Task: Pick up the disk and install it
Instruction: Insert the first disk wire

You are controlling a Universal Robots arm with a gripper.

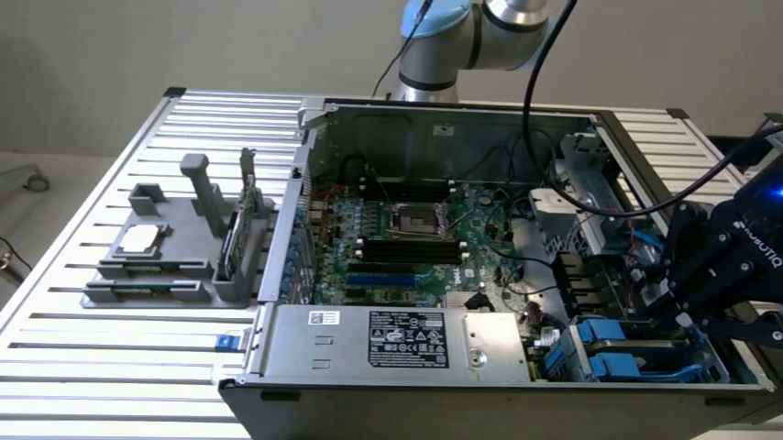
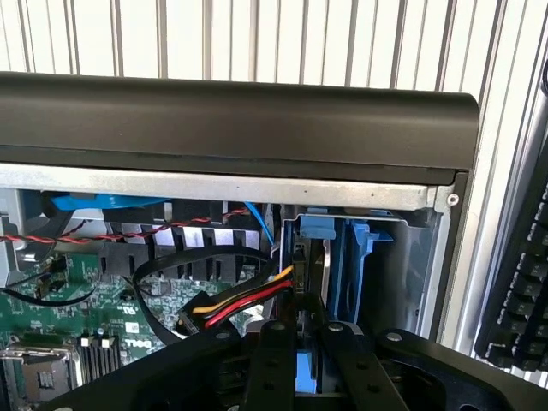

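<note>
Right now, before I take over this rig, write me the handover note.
Pincer: shut on the disk, gripping its blue carrier edge-on.
Disk: upright at the mouth of the blue drive bay, in the open computer case's corner at the exterior view's right.
Done: disk picked up and at the bay.
Left: not yet released; how deep it sits cannot be told.

claw (image 2: 305, 338) at black open computer case's (image 1: 404, 412) drive-bay corner | blue-framed silver-grey disk (image 2: 306, 375) on edge between its fingers (image 2: 274, 360) | grey plastic fixture (image 1: 183, 275) well apart, across case, on ribbed metal table (image 1: 73, 367)
</note>
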